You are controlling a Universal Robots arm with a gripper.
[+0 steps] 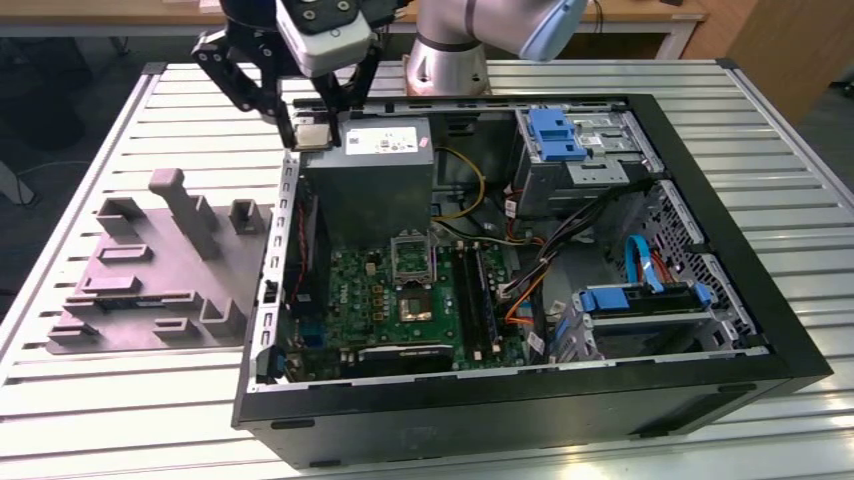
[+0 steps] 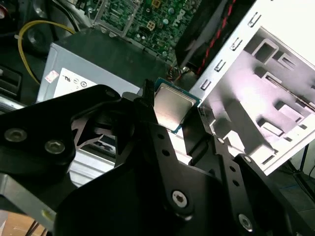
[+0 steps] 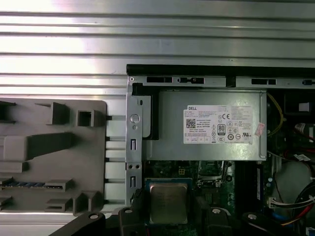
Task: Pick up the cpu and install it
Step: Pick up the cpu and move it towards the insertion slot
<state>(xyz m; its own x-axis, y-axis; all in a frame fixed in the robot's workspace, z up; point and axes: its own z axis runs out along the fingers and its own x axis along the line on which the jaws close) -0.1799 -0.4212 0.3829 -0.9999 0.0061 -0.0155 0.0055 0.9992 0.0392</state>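
Arm carries processor over an open computer: the gripper [image 1: 311, 129] pinches the cpu [image 1: 312, 136] between its black fingers [image 2: 140, 110] and holds it in the air by a corner of the power supply [image 1: 384, 175], near the case [image 1: 747, 300] wall. In both wrist views the chip's silver top shows. The socket [image 1: 411, 298] lies on the motherboard [image 1: 358, 290] past the supply, well apart from the chip. A grey block [image 1: 147, 280] sits on the table [image 1: 134, 410] outside the case.
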